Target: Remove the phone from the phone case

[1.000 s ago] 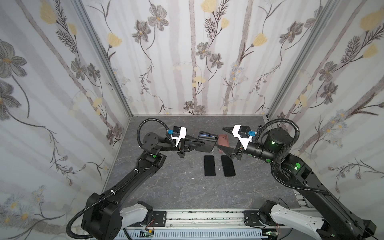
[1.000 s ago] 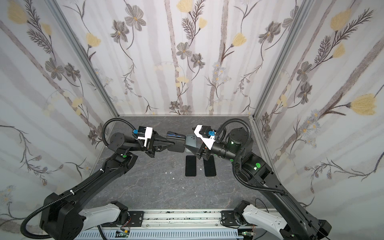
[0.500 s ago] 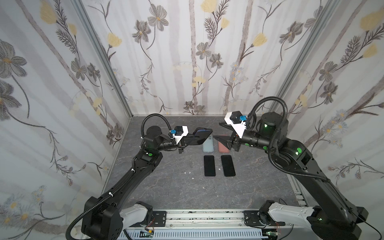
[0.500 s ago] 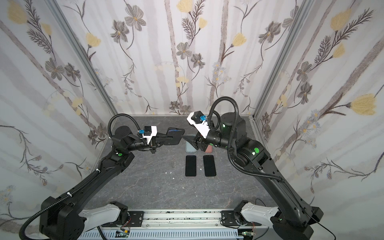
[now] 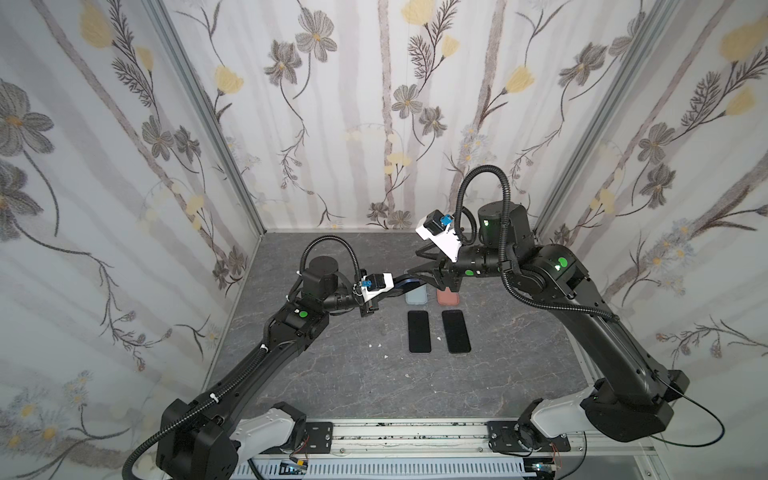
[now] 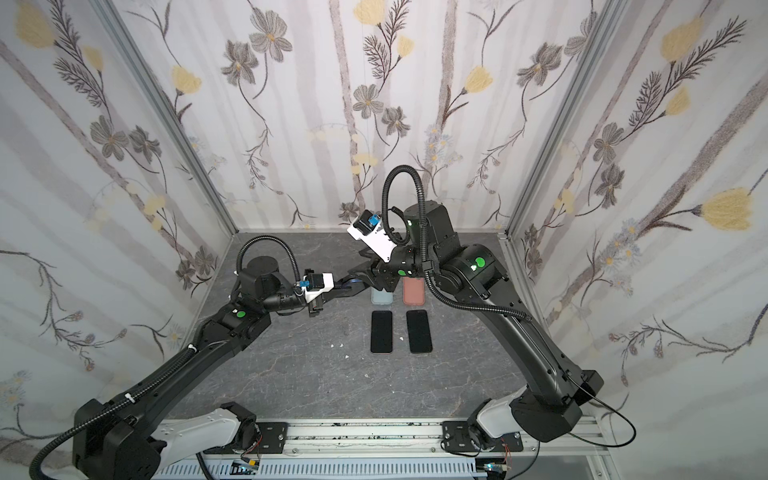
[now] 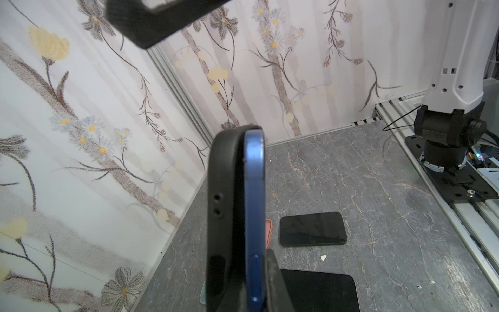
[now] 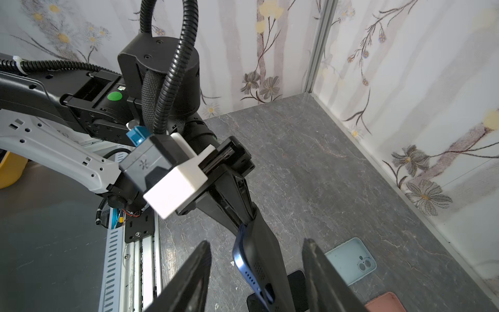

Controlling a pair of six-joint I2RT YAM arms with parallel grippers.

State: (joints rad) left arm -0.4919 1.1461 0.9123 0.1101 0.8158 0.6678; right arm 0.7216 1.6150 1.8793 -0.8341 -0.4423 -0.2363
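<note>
The left claw point(image 8: 245, 216) pinches the black phone case point(image 7: 224, 202) with the blue phone point(image 7: 255, 202) in it. It holds them up in the air over the table point(image 5: 332, 374). A moment ago the right claw point(image 8: 256, 241) was off to the side and spread wider. Now it is at the free end, fingers closer together, one on each side of the phone, not touching it yet. The phone's edge peeks out of the case there, so I think the pull is about to start. Two bare phones point(image 5: 418, 331) and two empty cases point(image 5: 448, 297) lie below.
</note>
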